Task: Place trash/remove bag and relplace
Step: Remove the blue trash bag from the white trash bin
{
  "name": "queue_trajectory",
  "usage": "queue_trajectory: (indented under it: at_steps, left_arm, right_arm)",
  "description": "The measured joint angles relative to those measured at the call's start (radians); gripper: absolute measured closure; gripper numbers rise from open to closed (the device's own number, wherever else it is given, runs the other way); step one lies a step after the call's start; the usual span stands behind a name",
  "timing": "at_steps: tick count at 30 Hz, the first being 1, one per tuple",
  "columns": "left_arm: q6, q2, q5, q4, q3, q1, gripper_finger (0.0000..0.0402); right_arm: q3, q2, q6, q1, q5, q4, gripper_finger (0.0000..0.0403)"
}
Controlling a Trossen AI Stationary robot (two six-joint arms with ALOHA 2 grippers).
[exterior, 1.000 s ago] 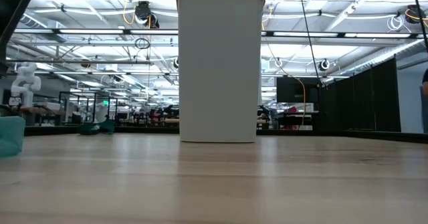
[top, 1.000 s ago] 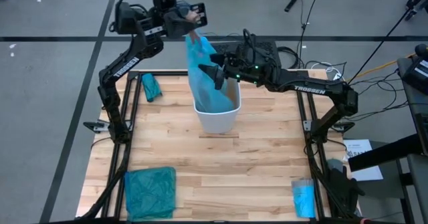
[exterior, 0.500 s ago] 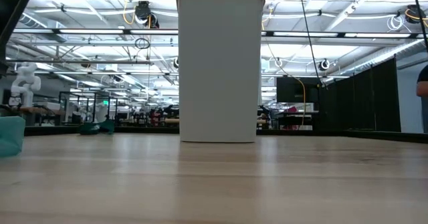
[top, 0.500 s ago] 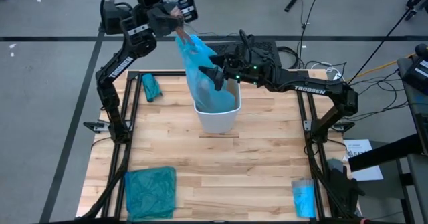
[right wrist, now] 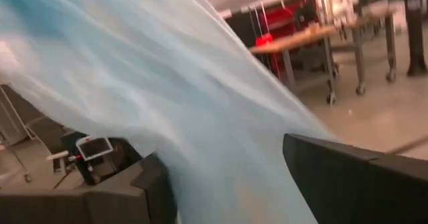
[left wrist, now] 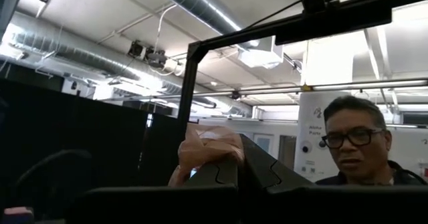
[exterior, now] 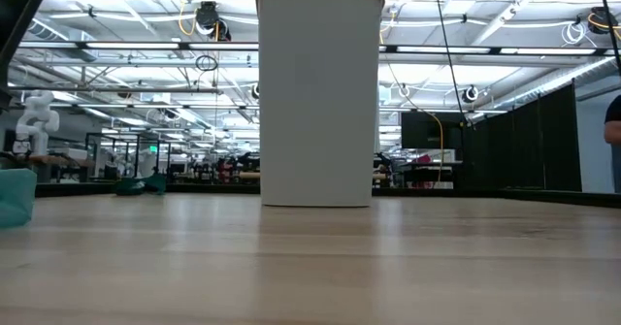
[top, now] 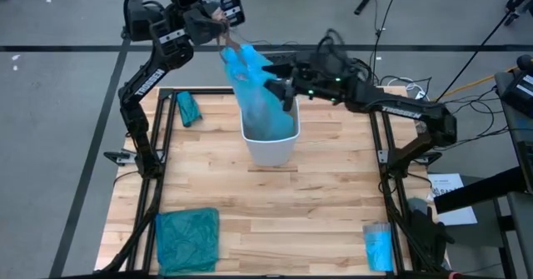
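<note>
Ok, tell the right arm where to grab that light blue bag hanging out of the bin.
Probably take the light blue bag at its stretched middle, above the white bin's rim, coming in from the right. The left gripper, shut on the bag's top, pulls it up taut. The right gripper is open there, with the plastic passing between its fingers.

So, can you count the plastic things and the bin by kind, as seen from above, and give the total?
Light blue bin liner, stretched up out of the bin: 1
Teal-green plastic bags lying on the table: 2
Small bright-blue roll: 1
White bin: 1
Total: 5
</note>
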Motion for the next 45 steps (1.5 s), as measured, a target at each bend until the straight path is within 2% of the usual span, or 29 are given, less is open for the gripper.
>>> queue_trajectory:
  at_steps: [8,14,20,32,41,45]
  left_arm:
    - [0.002,0.001,0.012,-0.004,0.0,0.012,0.0402]
    - [0.005,0.018,0.026,-0.007,0.0,0.025,0.0402]
    - [-0.003,0.03,0.026,-0.013,0.0,0.033,0.0402]
    - [0.024,0.031,0.044,-0.057,0.0,0.001,0.0401]
    - [0.024,0.062,0.048,-0.081,0.0,0.004,0.0402]
    - [-0.001,0.081,0.048,-0.086,0.0,-0.005,0.0402]
  right_arm:
    - [0.002,-0.079,-0.253,0.047,-0.003,-0.008,0.0162]
    - [0.002,-0.054,-0.249,0.043,-0.033,-0.032,0.0127]
    - [0.002,-0.019,-0.235,0.04,-0.055,0.038,0.0086]
    - [0.094,0.054,-0.254,-0.002,-0.088,0.052,0.0058]
    - [0.19,0.134,-0.12,-0.015,-0.301,-0.002,0.0057]
    - [0.26,0.191,-0.119,-0.008,-0.34,0.0,0.0057]
